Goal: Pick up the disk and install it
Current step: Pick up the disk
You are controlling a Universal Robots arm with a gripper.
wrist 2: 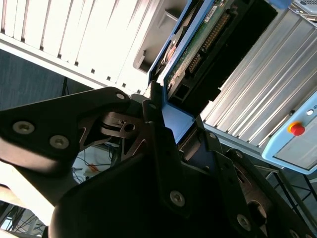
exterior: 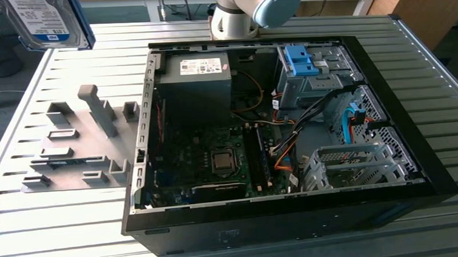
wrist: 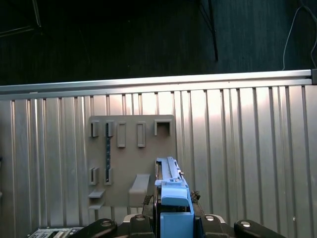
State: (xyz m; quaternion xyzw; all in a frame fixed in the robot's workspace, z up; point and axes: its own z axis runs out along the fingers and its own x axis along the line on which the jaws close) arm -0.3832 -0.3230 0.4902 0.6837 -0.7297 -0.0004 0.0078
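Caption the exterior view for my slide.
Rectangular silver-metal hard drive in blue plastic carrier hangs above the grey slatted table, apart from the open black computer case.

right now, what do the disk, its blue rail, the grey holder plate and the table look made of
The disk: silver metal shell by its sheen, with a glossy label. Blue rail: smooth moulded look, likely plastic. Grey holder plate: flat matte grey with blocky slots, probably plastic, though painted metal is possible. Table: ribbed pale slats that glint, likely aluminium.
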